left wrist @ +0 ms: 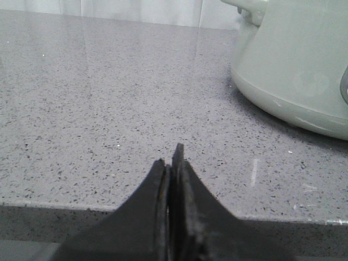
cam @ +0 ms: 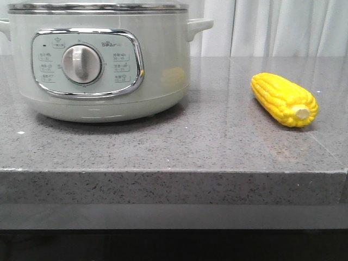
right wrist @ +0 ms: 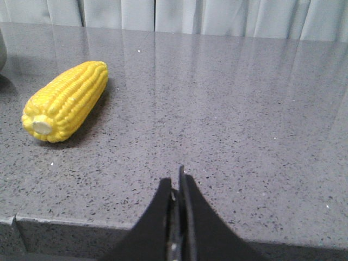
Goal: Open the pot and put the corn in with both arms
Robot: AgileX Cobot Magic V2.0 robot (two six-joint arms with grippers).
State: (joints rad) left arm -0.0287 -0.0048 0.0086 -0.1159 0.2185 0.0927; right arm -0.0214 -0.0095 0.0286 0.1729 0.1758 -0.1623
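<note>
Nothing of the task appeared to be under way: the pot (cam: pixel 103 60) stood on the grey speckled surface (cam: pixel 217 141) with its steel-rimmed lid (cam: pixel 98 7) on it, and the corn (cam: pixel 284 100) lay on its side well apart to the pot's right, its pale stub end toward the front edge; so the step in hand looked like the opening one, and the next move would likely call for one arm to rise to the lid while the other reached for the cob; the left end effector (left wrist: pixel 173 163) was clenched on nothing, hanging near the front edge of the surface beside the pot's base; the right end effector (right wrist: pixel 176 182) was likewise pressed together and empty, the corn lying near it untouched.
</note>
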